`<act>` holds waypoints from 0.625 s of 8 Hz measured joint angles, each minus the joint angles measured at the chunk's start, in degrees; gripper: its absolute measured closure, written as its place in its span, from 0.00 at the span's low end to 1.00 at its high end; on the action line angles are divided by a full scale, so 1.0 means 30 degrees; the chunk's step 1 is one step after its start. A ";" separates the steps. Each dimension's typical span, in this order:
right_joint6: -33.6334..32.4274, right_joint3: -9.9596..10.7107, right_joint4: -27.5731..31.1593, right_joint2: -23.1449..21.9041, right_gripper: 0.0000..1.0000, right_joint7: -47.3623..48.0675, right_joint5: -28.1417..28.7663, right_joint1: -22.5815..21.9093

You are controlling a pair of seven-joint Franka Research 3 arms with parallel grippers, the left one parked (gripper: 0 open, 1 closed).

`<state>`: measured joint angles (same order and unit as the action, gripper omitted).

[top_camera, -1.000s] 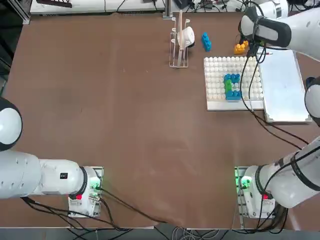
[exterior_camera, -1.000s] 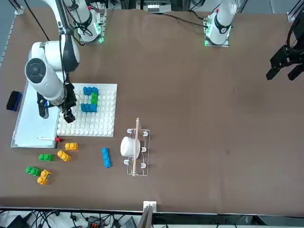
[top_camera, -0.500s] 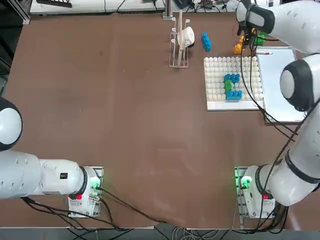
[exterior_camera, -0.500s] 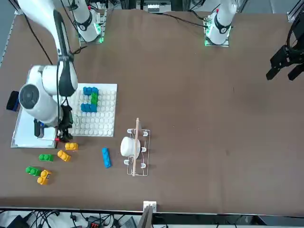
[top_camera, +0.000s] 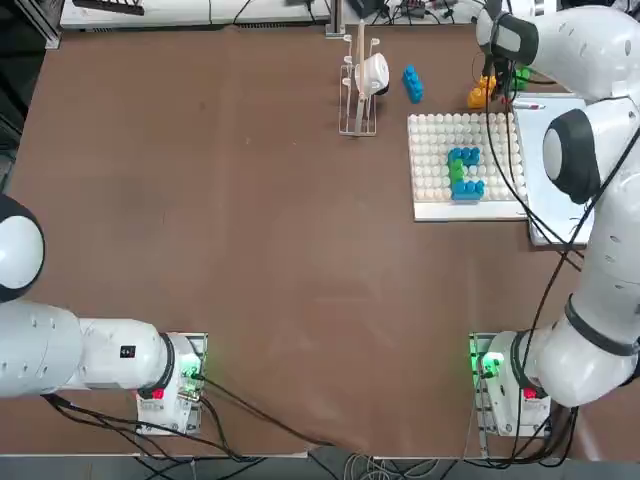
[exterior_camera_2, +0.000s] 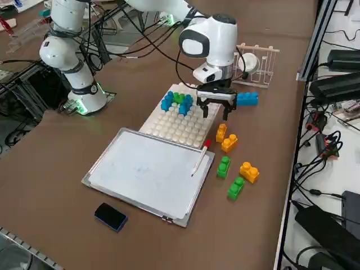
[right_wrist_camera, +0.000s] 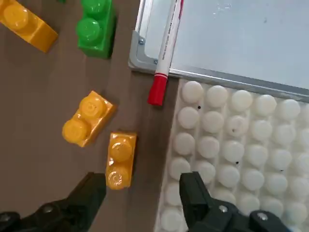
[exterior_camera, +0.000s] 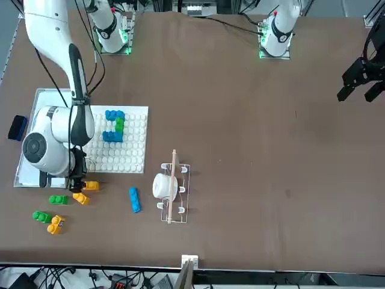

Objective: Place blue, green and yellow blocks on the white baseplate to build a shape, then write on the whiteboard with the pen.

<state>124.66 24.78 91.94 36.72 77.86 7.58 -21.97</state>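
Observation:
My right gripper (exterior_camera_2: 216,109) hangs open just past the far corner of the white baseplate (exterior_camera_2: 180,126), low over the table. In the wrist view a yellow block (right_wrist_camera: 120,159) lies on the table just ahead of the gap between its spread fingers (right_wrist_camera: 91,193), untouched, with a second yellow block (right_wrist_camera: 87,118) beside it. Blue and green blocks (exterior_camera_2: 177,103) are pressed onto the baseplate in a small shape. The pen (exterior_camera_2: 200,157) lies on the whiteboard (exterior_camera_2: 146,171), its red end over the frame. Loose green blocks (exterior_camera_2: 224,167) and a third yellow one (exterior_camera_2: 249,171) lie nearby.
A loose blue block (exterior_camera_2: 246,99) lies between the baseplate and a wooden rack holding a white cup (exterior_camera_2: 256,59). A dark eraser (exterior_camera_2: 111,216) sits beside the whiteboard's other end. The arm's cables trail over the baseplate (top_camera: 440,190).
The right gripper has moved from over the baseplate's edge by the whiteboard out past the plate's far corner and come down over the yellow blocks. Its fingers have narrowed slightly. No block has moved.

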 joint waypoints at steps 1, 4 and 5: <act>0.0353 -0.0005 -0.0011 0.0211 0.07 -0.0002 0.0185 0.0052; 0.1006 -0.0012 -0.0057 0.0621 0.07 -0.1066 0.1803 0.0082; 0.1201 -0.0011 -0.0059 0.0667 0.07 -0.1386 0.2064 0.0138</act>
<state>128.26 24.74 91.77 38.72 73.70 13.77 -21.55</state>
